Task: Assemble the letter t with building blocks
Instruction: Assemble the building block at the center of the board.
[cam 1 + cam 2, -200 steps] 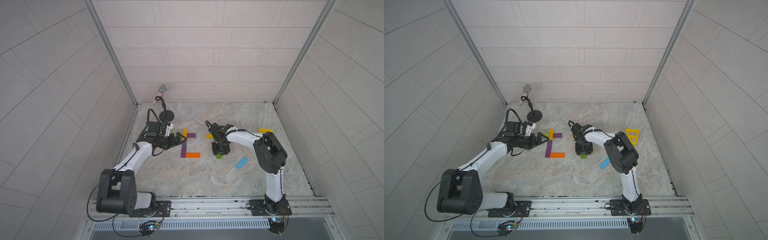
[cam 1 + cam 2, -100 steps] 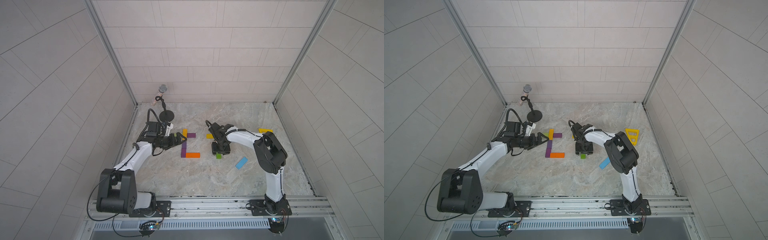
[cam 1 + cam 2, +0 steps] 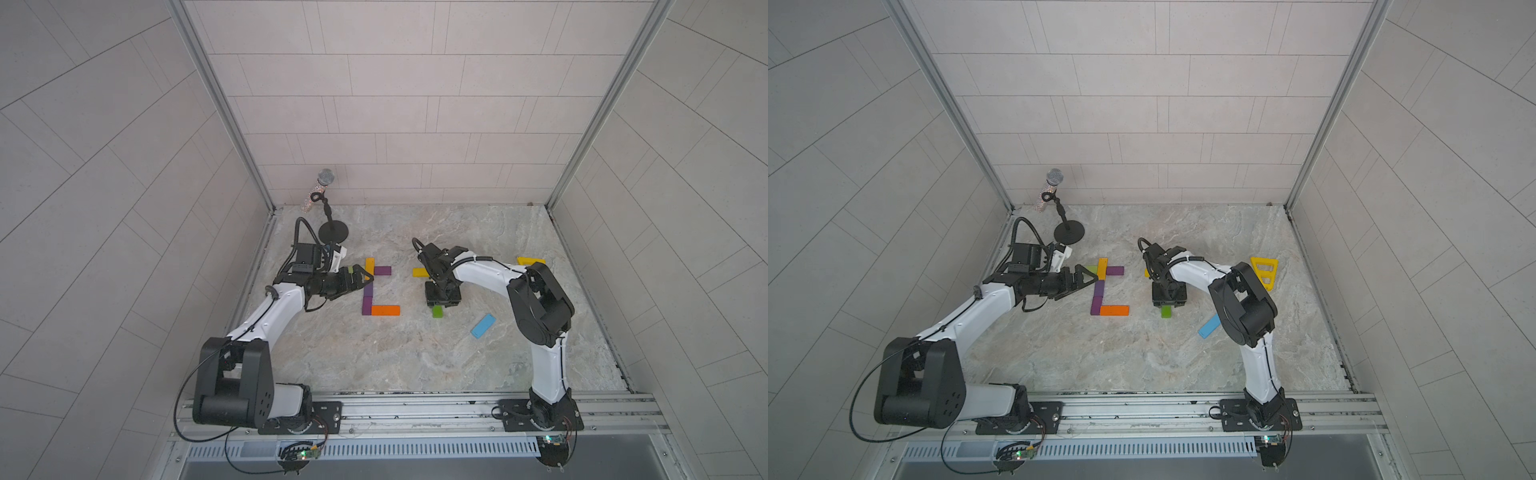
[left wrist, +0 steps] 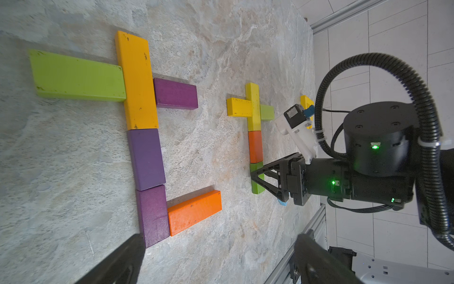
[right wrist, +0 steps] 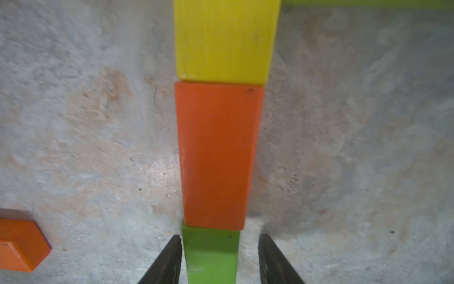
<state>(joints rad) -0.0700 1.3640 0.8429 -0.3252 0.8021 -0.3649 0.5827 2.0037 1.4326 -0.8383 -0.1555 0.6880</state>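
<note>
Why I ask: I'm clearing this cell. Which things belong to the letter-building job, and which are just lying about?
Job:
- long yellow block, lime block, purple blocks, orange foot block
- second letter: yellow stem block, orange stem block, green stem block
- spare light blue block

Lying about:
- yellow slotted frame
- microphone on its stand

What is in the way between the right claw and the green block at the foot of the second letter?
Nothing visible. The right gripper straddles the green block, a finger on each side, with only bare table in the gap beside it.
</note>
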